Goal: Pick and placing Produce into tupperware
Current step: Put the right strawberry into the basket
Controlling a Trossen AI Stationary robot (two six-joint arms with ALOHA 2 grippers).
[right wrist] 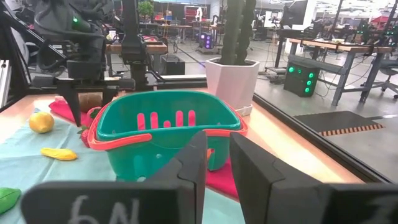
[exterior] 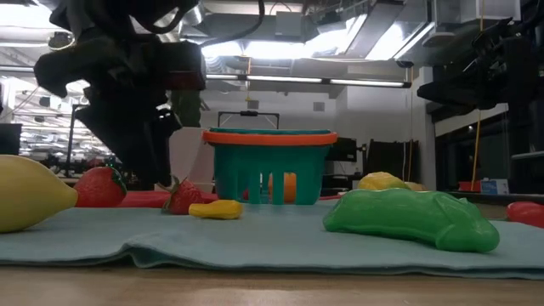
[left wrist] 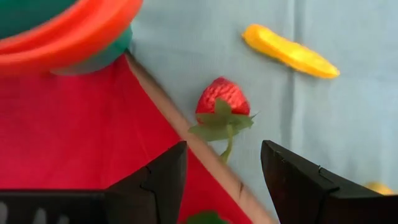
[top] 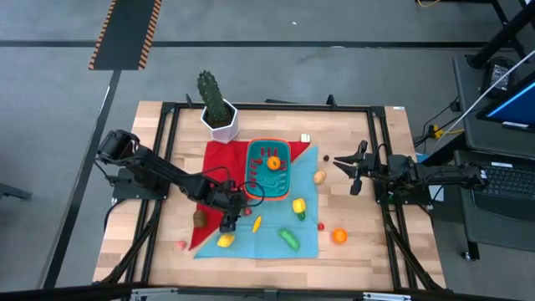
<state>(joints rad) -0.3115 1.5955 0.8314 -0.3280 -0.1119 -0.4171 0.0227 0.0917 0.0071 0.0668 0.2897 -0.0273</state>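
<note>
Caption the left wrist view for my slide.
Open left claw above a strawberry beside the tupperware.

Teal tupperware point(top: 267, 164) holds perhaps one orange piece; other produce point(top: 290, 239) lies scattered nearby.
</note>
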